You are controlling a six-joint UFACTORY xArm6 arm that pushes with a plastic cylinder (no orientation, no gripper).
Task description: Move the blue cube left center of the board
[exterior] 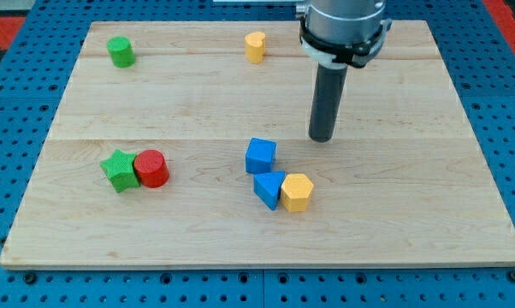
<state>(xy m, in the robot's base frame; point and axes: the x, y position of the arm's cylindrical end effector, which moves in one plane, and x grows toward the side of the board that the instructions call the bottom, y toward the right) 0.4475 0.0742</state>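
Up-right of blue cube [260, 155], my tip [322, 138], touching nothing

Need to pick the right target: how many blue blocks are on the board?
2. The blue cube sits near the board's middle, left of and below my tip. The blue triangular block lies just below it, touching the yellow hexagonal block. None appear hidden.

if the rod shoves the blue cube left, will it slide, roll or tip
The small blue cube likely slides: it sits flat on the smooth wooden board. Its squat shape makes tipping unlikely. An off-centre push from my tip, now up and right of it, may spin it.
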